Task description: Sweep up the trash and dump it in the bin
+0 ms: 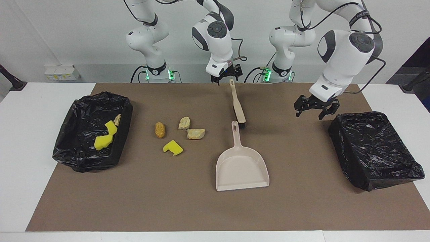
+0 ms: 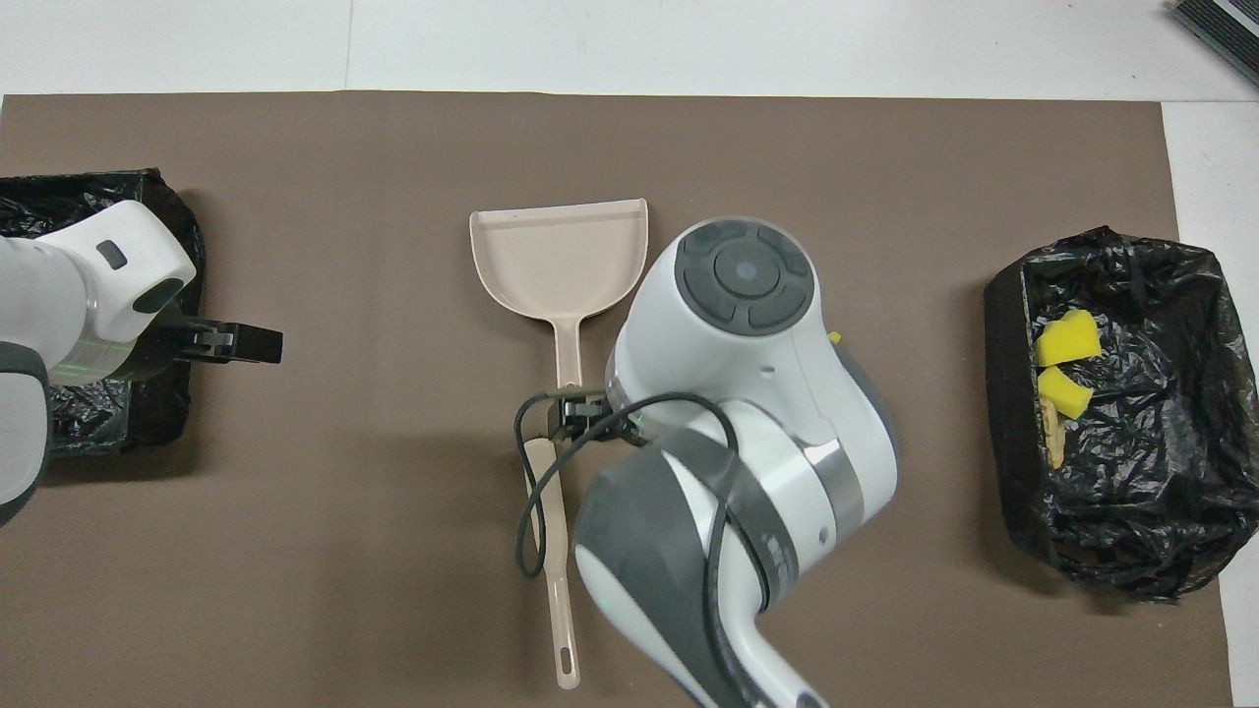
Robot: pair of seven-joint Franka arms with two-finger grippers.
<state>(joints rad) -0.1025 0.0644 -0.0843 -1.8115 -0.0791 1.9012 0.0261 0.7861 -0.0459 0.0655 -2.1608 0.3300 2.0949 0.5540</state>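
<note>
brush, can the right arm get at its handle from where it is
Probably yes: the right gripper hangs open above the brush handle's end, nothing lies between them, and the dustpan sits clear of it.

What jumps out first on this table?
Bright scraps lie loose on the brown mat beside a black-lined bin already holding yellow sponge chunks. A beige dustpan sits mid-table, a brush just nearer the robots. The right gripper hangs raised over the brush handle's end.
</note>
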